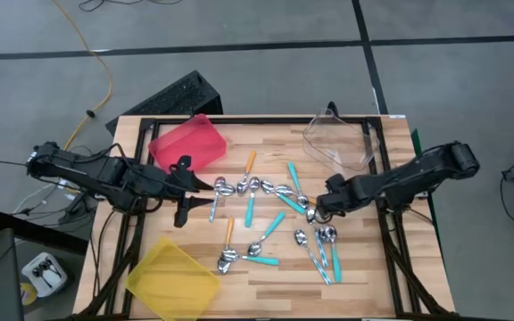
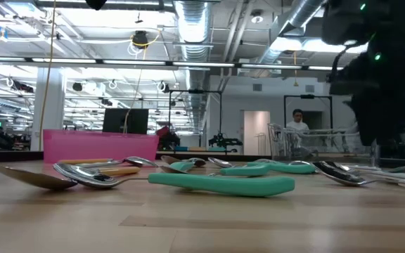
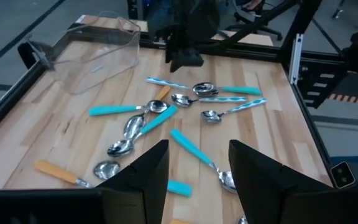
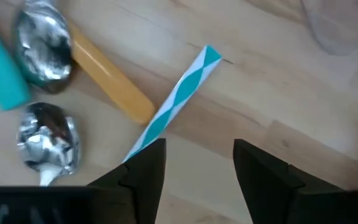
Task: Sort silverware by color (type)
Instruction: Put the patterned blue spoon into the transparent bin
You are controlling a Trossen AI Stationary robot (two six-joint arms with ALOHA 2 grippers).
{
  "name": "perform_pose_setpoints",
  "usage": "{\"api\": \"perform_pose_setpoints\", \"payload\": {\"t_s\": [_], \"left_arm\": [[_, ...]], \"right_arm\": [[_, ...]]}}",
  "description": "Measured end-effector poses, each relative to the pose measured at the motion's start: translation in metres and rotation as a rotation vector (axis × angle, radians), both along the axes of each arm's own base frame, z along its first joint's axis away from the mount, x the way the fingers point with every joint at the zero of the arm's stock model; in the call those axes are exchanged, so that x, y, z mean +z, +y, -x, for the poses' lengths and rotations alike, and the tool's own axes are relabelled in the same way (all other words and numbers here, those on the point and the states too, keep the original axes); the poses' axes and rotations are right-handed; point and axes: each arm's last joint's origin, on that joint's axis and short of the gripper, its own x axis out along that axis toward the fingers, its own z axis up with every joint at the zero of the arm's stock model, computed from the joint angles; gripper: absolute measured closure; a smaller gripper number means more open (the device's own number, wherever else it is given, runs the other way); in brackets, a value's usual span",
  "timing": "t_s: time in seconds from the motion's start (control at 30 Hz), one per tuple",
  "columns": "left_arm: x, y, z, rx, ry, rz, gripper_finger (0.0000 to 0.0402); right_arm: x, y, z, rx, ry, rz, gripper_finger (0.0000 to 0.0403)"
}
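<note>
Lying loose across the bench (image 1: 266, 276) middle are the spoons (image 1: 266, 207): about thirteen, mostly teal, three clearly orange, a few striped light blue. Three bins ring them: red (image 1: 188, 143), yellow (image 1: 172, 277), clear (image 1: 342, 138). Left gripper (image 1: 188, 189) hovers open, empty. Right gripper (image 1: 318, 210) is parted over a striped handle (image 4: 173, 106), holding nothing.

red bin (image 1: 188, 144), yellow bin (image 1: 172, 277), clear bin (image 1: 342, 140)
</note>
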Motion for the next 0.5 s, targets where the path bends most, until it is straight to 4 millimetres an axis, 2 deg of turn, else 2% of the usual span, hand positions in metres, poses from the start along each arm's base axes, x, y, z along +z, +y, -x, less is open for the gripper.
{"api": "perform_pose_setpoints", "payload": {"t_s": [0.23, 0.37, 0.5], "left_arm": [[0.0, -0.001, 0.0, -0.028, 0.003, 0.004, 0.0251], [0.0, -0.001, 0.0, -0.028, 0.003, 0.006, 0.0251], [0.0, -0.001, 0.0, -0.025, 0.003, 0.011, 0.0251]], "right_arm": [[-0.006, 0.001, -0.013, 0.011, -0.062, -0.028, 0.0162], [-0.007, 0.001, -0.013, -0.035, -0.078, -0.03, 0.0159], [-0.018, 0.0, -0.009, -0.079, -0.103, -0.035, 0.0159]]}}
